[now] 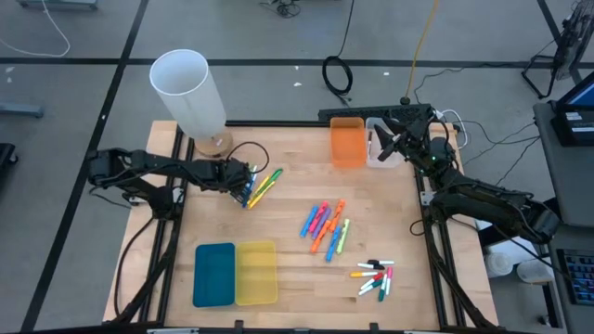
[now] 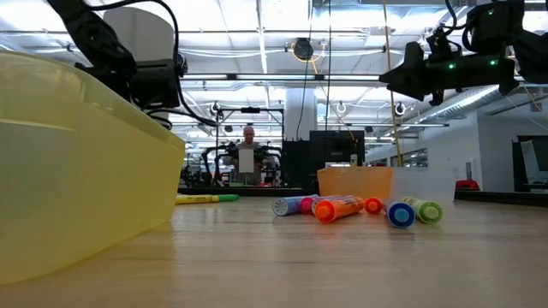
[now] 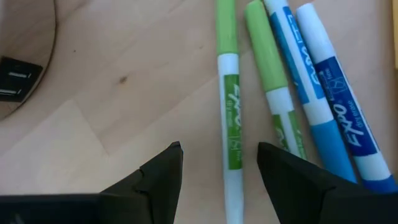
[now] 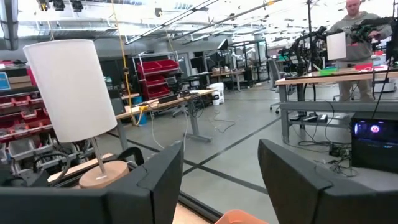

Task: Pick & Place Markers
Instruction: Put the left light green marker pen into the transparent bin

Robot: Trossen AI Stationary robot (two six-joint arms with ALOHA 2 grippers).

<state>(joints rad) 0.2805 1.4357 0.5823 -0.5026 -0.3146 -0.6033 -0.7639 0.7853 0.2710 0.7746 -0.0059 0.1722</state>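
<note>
Reaching for a pick. Left claw (image 3: 219,163) spread, low over the markers (image 1: 263,186) just beside the lamp (image 1: 190,93), straddling a thin green marker (image 3: 229,118) with nothing pinched. More markers (image 1: 326,225) lying mid-counter (image 1: 288,250), well apart from the lamp, and a third bunch (image 1: 374,277) farther off. Right claw (image 4: 219,180) spread, empty, raised over the clear bin. Next, likely: lower, close on the green marker, lift, carry to a bin.
</note>
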